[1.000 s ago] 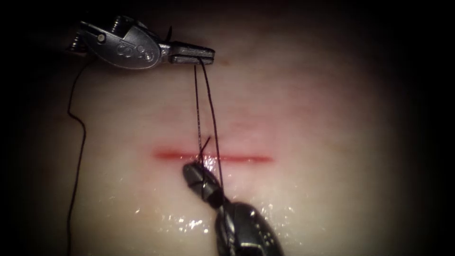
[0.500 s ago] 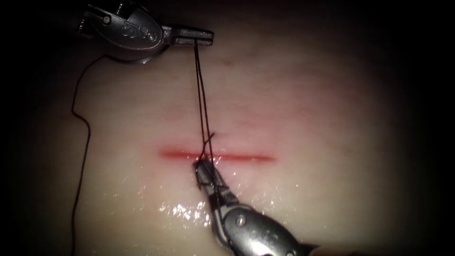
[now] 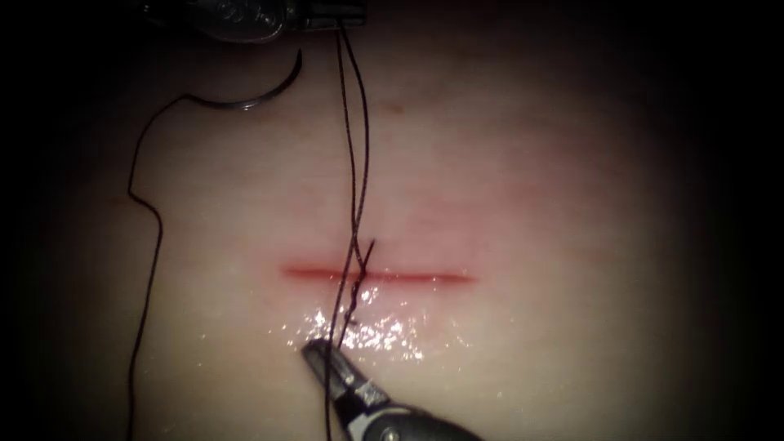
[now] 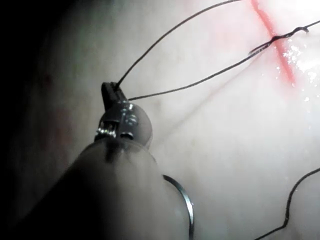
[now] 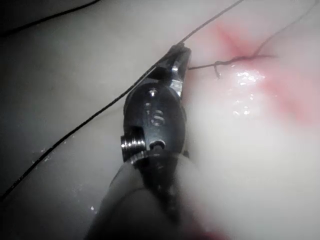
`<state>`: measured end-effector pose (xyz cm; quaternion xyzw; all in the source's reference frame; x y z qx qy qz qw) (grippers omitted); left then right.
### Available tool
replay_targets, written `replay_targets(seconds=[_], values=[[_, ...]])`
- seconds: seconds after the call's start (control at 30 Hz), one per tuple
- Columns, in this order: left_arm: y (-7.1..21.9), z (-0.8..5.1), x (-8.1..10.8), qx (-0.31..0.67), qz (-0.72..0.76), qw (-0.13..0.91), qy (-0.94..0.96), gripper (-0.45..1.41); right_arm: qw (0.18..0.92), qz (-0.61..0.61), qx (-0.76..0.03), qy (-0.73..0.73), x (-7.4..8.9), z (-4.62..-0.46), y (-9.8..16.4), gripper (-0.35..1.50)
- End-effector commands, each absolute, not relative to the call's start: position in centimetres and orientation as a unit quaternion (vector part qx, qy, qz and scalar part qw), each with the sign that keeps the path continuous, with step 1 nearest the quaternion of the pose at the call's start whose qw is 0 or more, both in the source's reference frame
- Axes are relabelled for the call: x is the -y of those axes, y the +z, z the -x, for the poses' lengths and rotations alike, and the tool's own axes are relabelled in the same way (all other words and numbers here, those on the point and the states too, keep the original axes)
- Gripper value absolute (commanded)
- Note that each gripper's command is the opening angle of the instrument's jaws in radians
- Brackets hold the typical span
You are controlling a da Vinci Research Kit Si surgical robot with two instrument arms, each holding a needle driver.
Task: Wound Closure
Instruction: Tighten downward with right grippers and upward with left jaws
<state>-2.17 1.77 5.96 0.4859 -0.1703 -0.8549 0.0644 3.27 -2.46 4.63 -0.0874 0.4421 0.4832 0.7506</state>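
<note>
The left tool (image 3: 347, 11) is sitting at the far edge, its jaws clamped on two strands of thread (image 3: 357, 139) that are running down to the cut (image 3: 380, 276) in the tissue (image 3: 572, 245). The right tool (image 3: 320, 353) is lying on the near side of the cut, jaws together on a thread end. The needle (image 3: 261, 94) is lying free on the tissue, far left of the cut, held by neither tool.
</note>
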Motion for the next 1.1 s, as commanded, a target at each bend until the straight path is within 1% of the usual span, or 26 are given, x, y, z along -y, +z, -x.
replay_targets(seconds=[0.03, 0.33, 0.47, 0.63, 1.1], values=[[6.01, 2.23, -1.79, 0.171, -0.486, 0.064, -0.855, -0.45, 0.750, 0.086, -0.442, 0.484, 2.50, -3.33, 4.67, -0.35], [6.00, 2.25, -1.95, 0.171, -0.487, 0.055, -0.855, -0.45, 0.750, 0.082, -0.445, 0.482, 2.46, -3.23, 4.67, -0.35], [5.98, 2.26, -2.12, 0.189, -0.496, 0.028, -0.847, -0.45, 0.751, 0.082, -0.444, 0.482, 2.43, -3.11, 4.73, -0.35], [6.04, 2.33, -2.25, 0.200, -0.492, 0.020, -0.847, -0.45, 0.761, 0.075, -0.435, 0.476, 2.42, -3.06, 4.87, -0.35], [6.53, 2.39, -2.48, 0.233, -0.473, 0.030, -0.849, -0.45, 0.756, 0.049, -0.442, 0.480, 2.57, -3.17, 4.88, -0.35]])
